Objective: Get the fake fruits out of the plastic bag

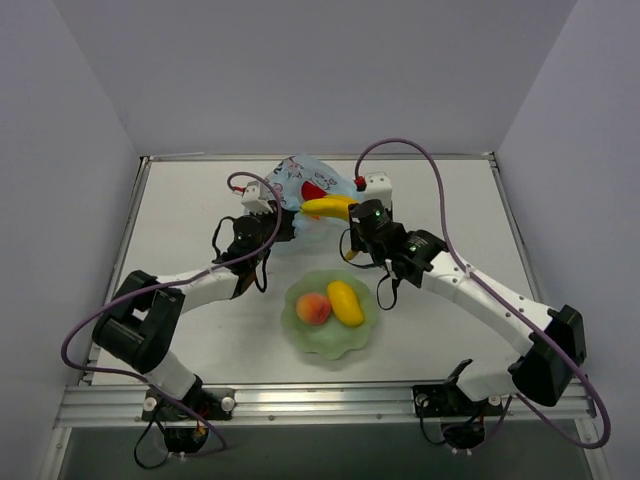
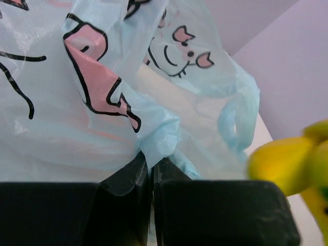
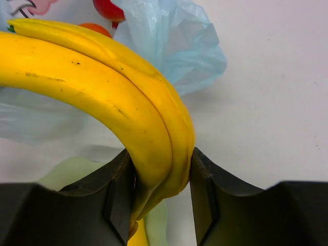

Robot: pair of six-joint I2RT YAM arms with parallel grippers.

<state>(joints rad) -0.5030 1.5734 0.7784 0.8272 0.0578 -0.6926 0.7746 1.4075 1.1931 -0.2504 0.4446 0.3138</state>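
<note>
- Right tool (image 3: 161, 179) pinches banana (image 3: 77, 82) by one end; long axis runs back to mouth of plastic bag (image 2: 102, 102), far tip just at it.
- Left tool (image 2: 151, 177) pressed together on a fold of the bag.
- Bowl (image 1: 297, 332) lies near bag, arms' side.

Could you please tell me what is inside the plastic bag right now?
A red fruit and an orange one show at the plastic bag's mouth; the crinkled film hides anything deeper.

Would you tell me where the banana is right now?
The banana is mid-table in the top view, clamped in the right claw, at the right edge of the bag, beyond the bowl.
</note>
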